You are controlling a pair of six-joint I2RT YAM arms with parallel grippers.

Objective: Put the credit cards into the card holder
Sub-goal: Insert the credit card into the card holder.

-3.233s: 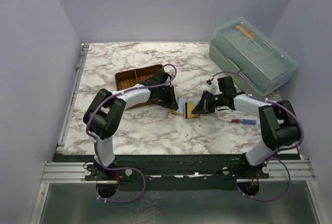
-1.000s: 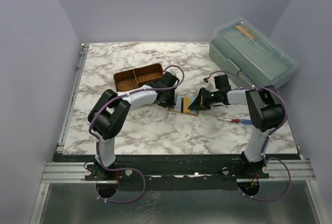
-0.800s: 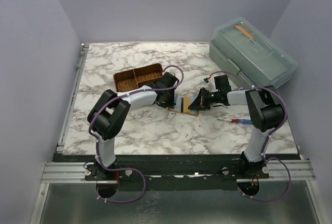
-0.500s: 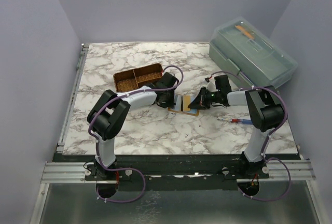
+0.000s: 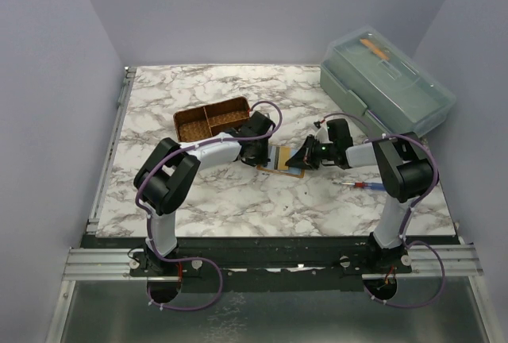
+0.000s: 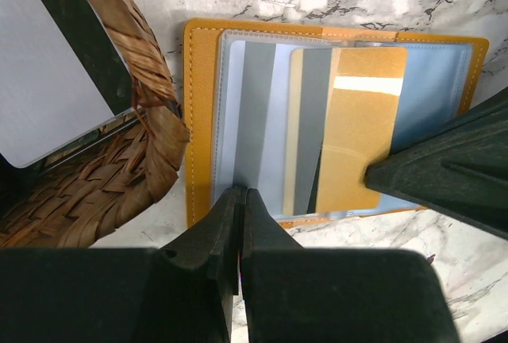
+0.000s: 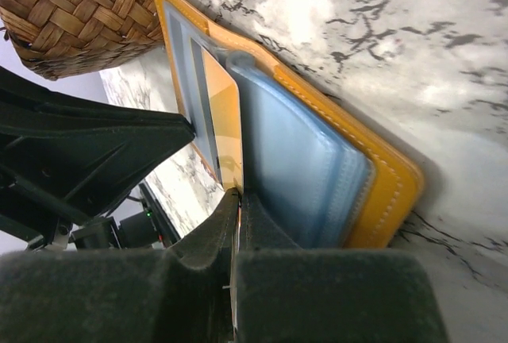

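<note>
- The orange-tan leather card holder [image 5: 290,171] lies open and flat just right of the centre of the overhead view, on the white marble-patterned tabletop [image 5: 214,200]. Its clear plastic sleeves face up.
- In the left wrist view the card holder fills the middle of the frame. A grey card [image 6: 255,121] sits in the sleeves left of centre.
- A yellowish plastic card [image 6: 361,121] with a pale band across its top lies right of centre, over the sleeves.
- The right gripper [image 7: 236,196] has its jaws closed on the yellowish plastic card, whose thin edge runs up from between the fingertips at the bottom centre of the right wrist view. In the left wrist view it enters from the right edge, its tip on that card's lower right corner.
- The left gripper [image 6: 240,194] has its jaws together, and the tips meet at the sleeves' lower edge at the bottom centre of its own view. I cannot tell whether they pinch a sleeve or a card.
- Overhead, the two grippers meet over the card holder, one from each side.
- A brown woven divided basket [image 5: 208,119] stands just left of the card holder, its rim almost touching the leather.
- A red-and-blue-handled screwdriver [image 5: 367,186] lies to the lower right, apart from the card holder.
- A translucent grey-green lidded plastic box [image 5: 389,81] stands in the upper right.
</note>
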